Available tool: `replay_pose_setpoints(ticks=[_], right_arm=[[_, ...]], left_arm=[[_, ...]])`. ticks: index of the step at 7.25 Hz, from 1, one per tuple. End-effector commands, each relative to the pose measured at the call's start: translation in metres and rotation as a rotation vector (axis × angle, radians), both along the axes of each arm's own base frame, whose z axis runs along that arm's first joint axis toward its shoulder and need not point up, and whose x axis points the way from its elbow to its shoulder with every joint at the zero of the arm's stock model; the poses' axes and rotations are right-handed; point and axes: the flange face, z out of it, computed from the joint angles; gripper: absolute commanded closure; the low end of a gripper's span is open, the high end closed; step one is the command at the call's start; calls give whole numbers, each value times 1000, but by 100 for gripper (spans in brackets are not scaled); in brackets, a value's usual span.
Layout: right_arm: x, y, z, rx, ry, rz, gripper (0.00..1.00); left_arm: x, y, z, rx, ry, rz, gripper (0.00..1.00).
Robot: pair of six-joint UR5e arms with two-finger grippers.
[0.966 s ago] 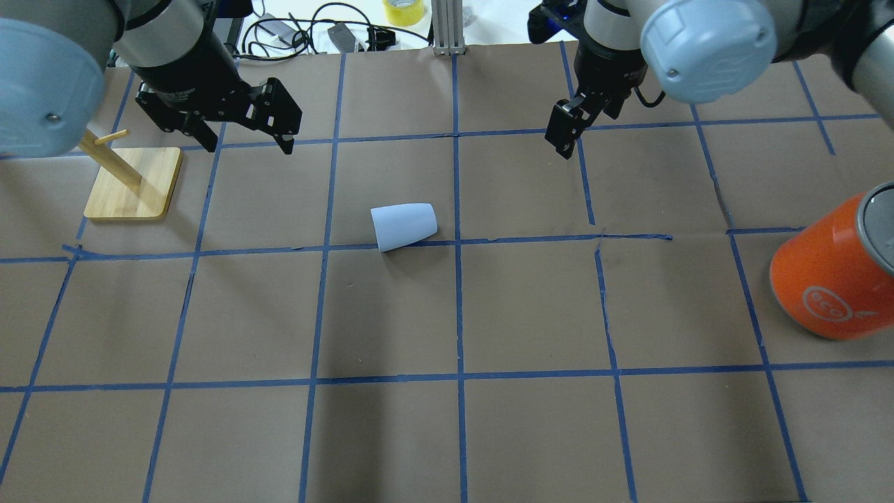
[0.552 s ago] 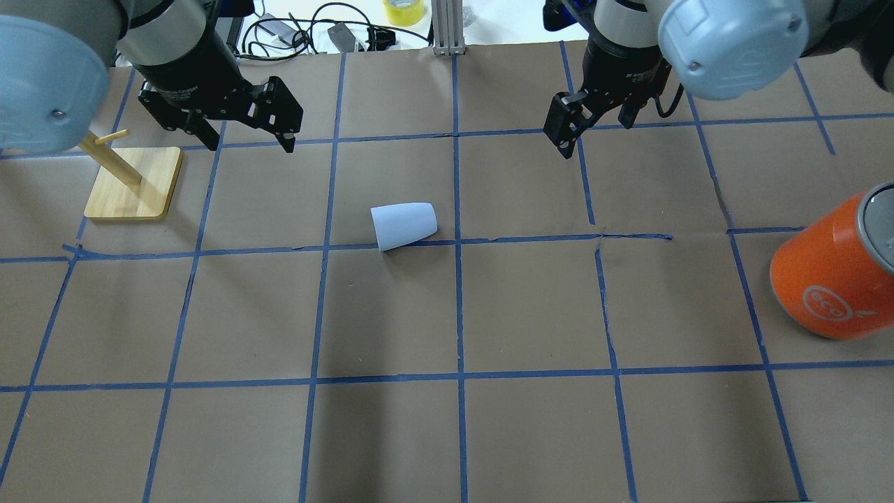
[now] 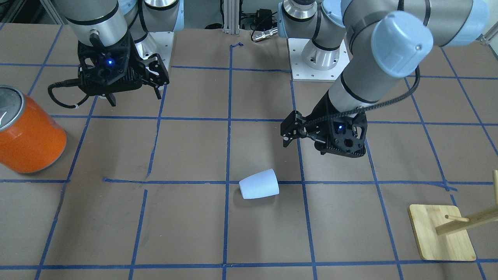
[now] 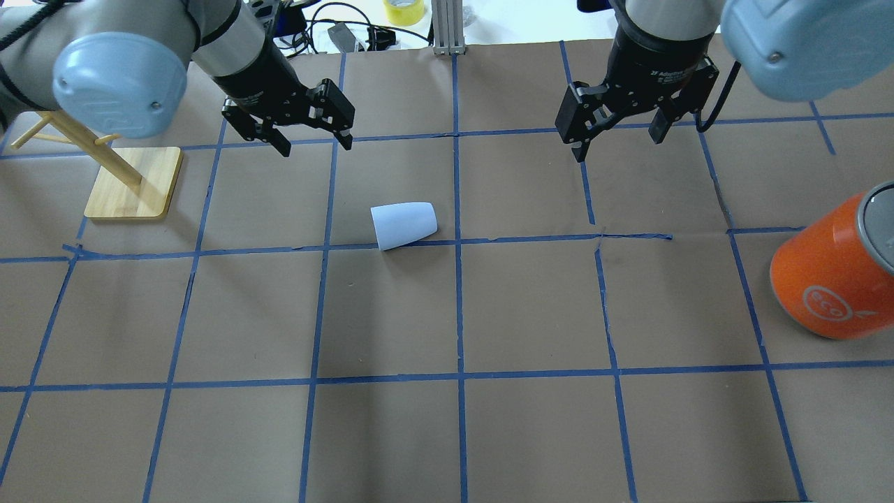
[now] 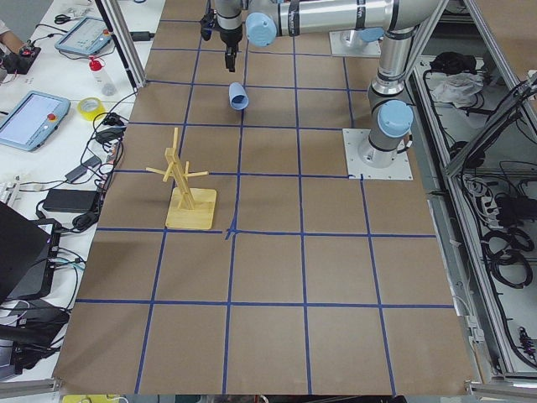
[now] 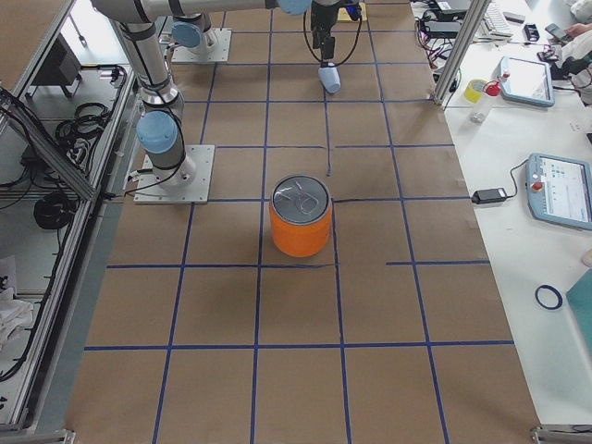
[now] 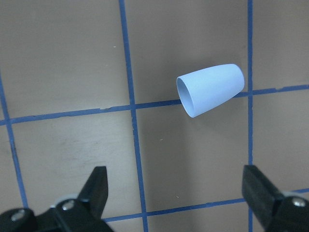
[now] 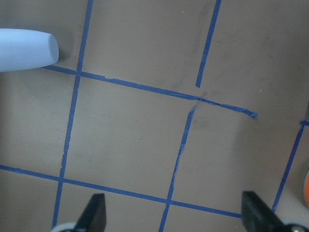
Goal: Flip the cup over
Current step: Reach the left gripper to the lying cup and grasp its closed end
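The pale blue-white cup (image 4: 404, 225) lies on its side on the brown paper, its rim toward the wooden stand. It also shows in the front view (image 3: 259, 183) and the left wrist view (image 7: 211, 90), where its open mouth faces left. My left gripper (image 4: 314, 145) is open and empty, hovering above the table with the cup ahead of its fingers (image 7: 96, 186). My right gripper (image 4: 618, 143) is open and empty, off to the cup's other side. Only the cup's closed end (image 8: 26, 49) shows at the right wrist view's left edge.
A large orange can (image 4: 834, 272) with a silver top stands on the right part of the table. A wooden peg stand (image 4: 133, 183) on a square base sits at the left. Blue tape lines grid the paper. Cables and a yellow tape roll (image 4: 403, 10) lie beyond the far edge.
My left gripper has moved right, toward the cup. My right gripper has turned about its axis, so both fingers now show spread, and shifted slightly right. The cup has not moved.
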Motion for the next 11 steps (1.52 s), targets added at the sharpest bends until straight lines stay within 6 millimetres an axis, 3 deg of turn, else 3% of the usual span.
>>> replay_pose_setpoints(ticks=[1,3,4,5,6,7,9,11], right_arm=[[0,11,14,-33,-3,-50,0],[-5,16,23,-50,-6,-132,0],[-22,5,21,-61,1,-172,0],[-51,-11,16,-51,-11,-225,0],[-60,-10,16,-45,8,-244,0],[-61,-5,25,-64,11,-246,0],[-57,-5,22,-59,-6,-247,0],[-58,-4,19,-49,-2,-288,0]], left_arm=[[-11,-28,-49,61,201,17,0],[-10,-44,-90,61,270,-17,0],[-4,-53,-107,53,260,-10,0],[13,-53,-133,98,267,38,0],[45,-49,-151,114,282,87,0],[61,-46,-164,118,287,117,0],[45,-43,-186,196,475,209,0],[40,-36,-219,274,542,247,0]])
